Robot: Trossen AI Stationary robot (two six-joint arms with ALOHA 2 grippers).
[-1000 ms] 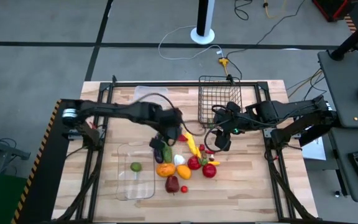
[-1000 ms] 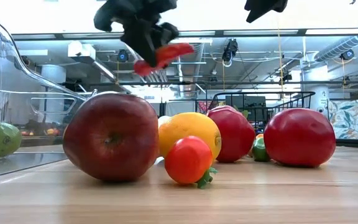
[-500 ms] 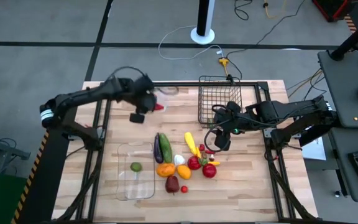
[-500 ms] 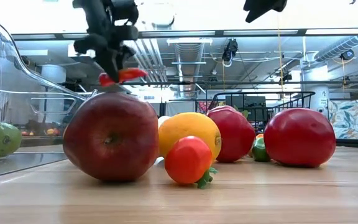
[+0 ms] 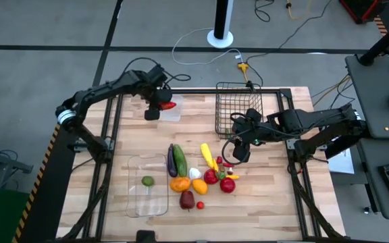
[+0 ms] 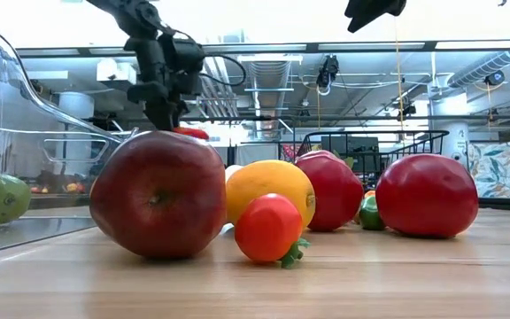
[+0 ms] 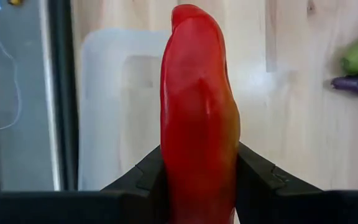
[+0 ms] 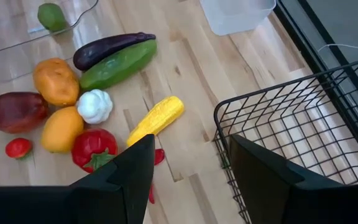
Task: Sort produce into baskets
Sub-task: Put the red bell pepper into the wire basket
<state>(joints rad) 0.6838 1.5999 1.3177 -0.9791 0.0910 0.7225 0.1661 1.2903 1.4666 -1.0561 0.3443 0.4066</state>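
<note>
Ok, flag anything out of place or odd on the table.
Nothing stands out. The left pincer holds a long red pepper over the small clear plastic tub; the remaining produce sits in a tidy cluster, nothing spilled or damaged.

- Wooden table point(image 5: 275, 202), light planks, black frame around it.
- Wire basket point(image 5: 237, 108) at the far edge, small clear tub point(image 5: 169, 112) to its left.
- Long clear tray point(image 5: 147, 187) near the front left.
- Loose produce pile point(image 5: 198, 175) mid-table: eggplant point(image 5: 171, 161) touching cucumber point(image 5: 180, 160), garlic bulb point(image 5: 195, 173), corn cob point(image 5: 209, 156).
</note>
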